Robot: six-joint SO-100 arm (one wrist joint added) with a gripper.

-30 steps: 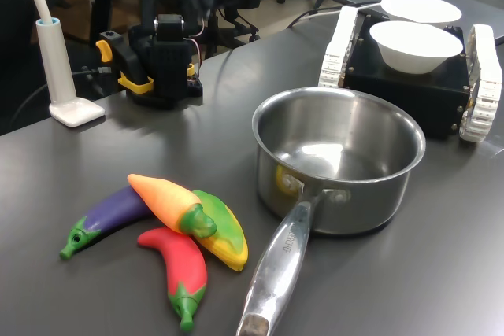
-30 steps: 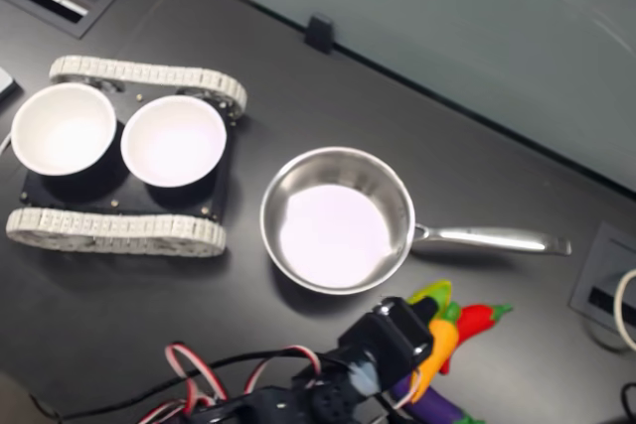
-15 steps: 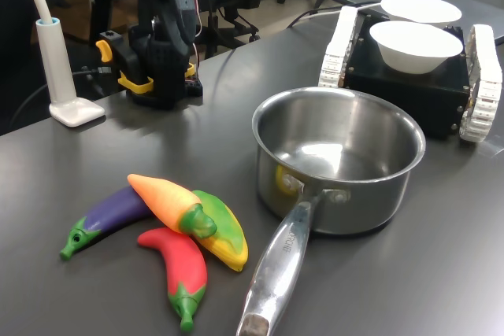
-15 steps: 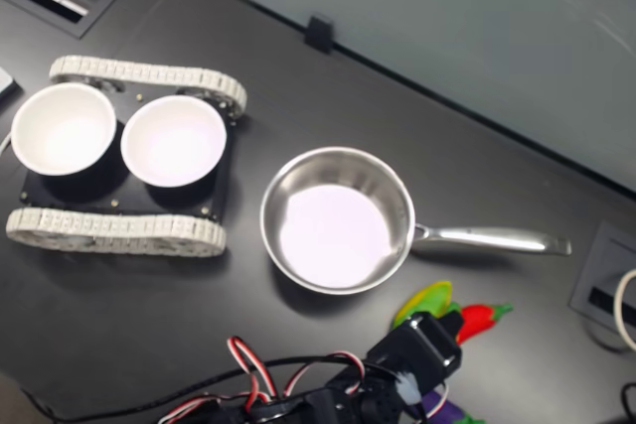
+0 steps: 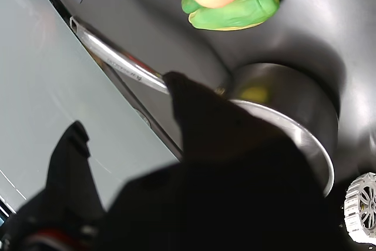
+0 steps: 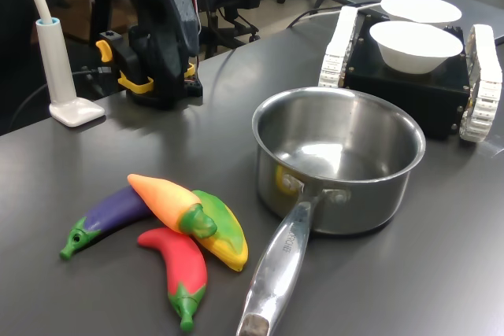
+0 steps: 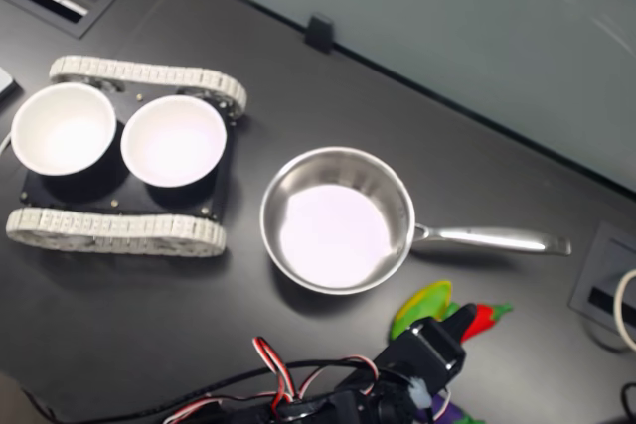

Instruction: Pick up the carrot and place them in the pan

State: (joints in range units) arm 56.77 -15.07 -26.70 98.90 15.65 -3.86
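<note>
Carrot (image 6: 161, 194) is lying atop the toy pile left of the pan (image 6: 339, 159) in the first exterior view, green end nearest the pan; you're hovering the gripper (image 7: 422, 359) above it, jaw spread unreadable.

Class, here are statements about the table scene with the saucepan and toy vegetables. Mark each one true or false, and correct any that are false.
1. The pan has nothing in it. True.
2. The carrot already lies in the pan. False: it rests on the table among the other toy vegetables, overlapping the yellow-green toy.
3. Two white bowls sit on a black tracked platform. True.
4. In the first exterior view, the red chili lies to the right of the pan's handle. False: it lies to the handle's left.
5. A purple eggplant toy lies beside the carrot. True.
</note>
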